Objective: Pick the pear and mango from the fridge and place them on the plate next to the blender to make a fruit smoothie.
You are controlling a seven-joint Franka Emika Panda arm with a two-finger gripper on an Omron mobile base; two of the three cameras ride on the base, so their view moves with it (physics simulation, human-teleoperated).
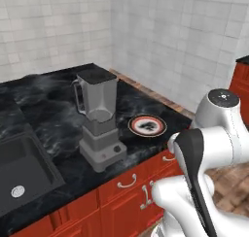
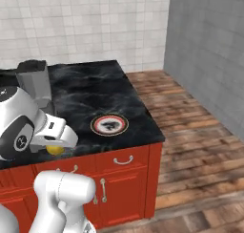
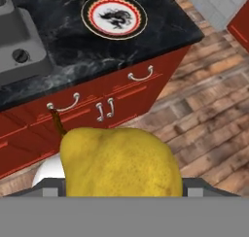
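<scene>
Up close, the tool (image 3: 121, 190) pinched the pear (image 3: 120, 162), holding it off the desk (image 3: 73, 61) edge. Beyond, the plate (image 3: 114, 16) sat bare near the blender (image 1: 98, 119).

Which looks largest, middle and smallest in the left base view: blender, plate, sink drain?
1. blender, clearly the largest.
2. plate, far smaller than the blender.
3. sink drain, smallest as it looks, though it sits nearer the camera than the plate.
</scene>
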